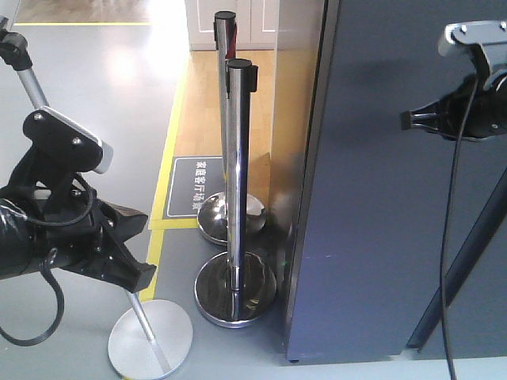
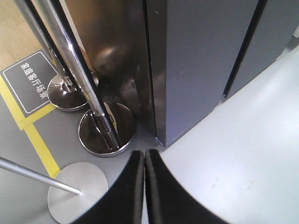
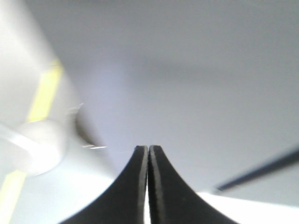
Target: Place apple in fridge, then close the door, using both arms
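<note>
My left claw (image 2: 144, 186) and my right claw (image 3: 148, 186) are both pressed together and carry nothing. The fridge (image 1: 396, 198) fills the right of the frame, its door (image 1: 380, 261) looking shut. I see no apple, and with the fridge shut the job looks done.

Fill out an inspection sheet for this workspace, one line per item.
Surface: grey floor with yellow tape line.
Job's things: fridge, dark door face shut; apple nothing seen.
Clutter: two chrome stanchions, a slanted silver pole on a round base, a floor sign.
Grippers: left gripper shut, empty; right gripper shut, empty, near the fridge face.
Cables: black cable hanging from the right arm.
Surroundings: wood flooring, white cabinet behind.
</note>
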Controlling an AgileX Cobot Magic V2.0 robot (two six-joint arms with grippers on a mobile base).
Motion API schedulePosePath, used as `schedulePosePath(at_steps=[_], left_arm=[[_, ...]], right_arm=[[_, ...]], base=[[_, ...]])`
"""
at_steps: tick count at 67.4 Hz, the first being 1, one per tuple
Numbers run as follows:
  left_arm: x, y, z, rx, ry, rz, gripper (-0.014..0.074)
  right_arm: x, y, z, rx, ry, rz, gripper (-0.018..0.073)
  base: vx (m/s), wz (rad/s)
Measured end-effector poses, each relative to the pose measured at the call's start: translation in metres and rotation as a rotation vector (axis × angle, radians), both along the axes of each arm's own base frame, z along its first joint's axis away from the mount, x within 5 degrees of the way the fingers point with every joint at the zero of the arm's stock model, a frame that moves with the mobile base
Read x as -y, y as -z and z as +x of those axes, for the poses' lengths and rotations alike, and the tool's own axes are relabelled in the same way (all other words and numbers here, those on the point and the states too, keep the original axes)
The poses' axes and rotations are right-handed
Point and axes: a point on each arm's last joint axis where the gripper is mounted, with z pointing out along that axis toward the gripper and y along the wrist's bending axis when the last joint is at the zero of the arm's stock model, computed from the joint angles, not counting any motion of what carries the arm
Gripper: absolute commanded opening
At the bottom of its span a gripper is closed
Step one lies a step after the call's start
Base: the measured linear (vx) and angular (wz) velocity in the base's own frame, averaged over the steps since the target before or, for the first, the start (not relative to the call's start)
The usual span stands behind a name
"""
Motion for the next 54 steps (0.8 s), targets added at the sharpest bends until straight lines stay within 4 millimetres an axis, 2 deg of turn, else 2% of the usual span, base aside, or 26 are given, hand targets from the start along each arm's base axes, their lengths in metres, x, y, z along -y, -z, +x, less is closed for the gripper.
schedulePosePath(at_steps=[9, 15, 38, 54], left_arm=[[0.000, 0.000, 0.000, 0.000, 0.000, 0.000, -0.0006], [0.000, 0.000, 0.000, 0.000, 0.000, 0.000, -0.0006], [0.000, 0.000, 0.000, 0.000, 0.000, 0.000, -0.0006], [0.000, 0.000, 0.000, 0.000, 0.000, 0.000, -0.0006]], right_arm=[[-0.018, -0.023, -0.027, 0.015, -0.065, 0.009, -0.0003], [-0.021, -0.031, -0.050, 0.041, -0.047, 0.003, -0.0003], [-0.004, -0.010, -0.163, 0.102, 0.011, -0.015, -0.0003], [0.006, 0.002, -0.228, 0.116, 0.029, 0.006, -0.0003]], base=[[0.00, 0.00], [0.00, 0.00], [0.00, 0.00], [0.00, 0.00]])
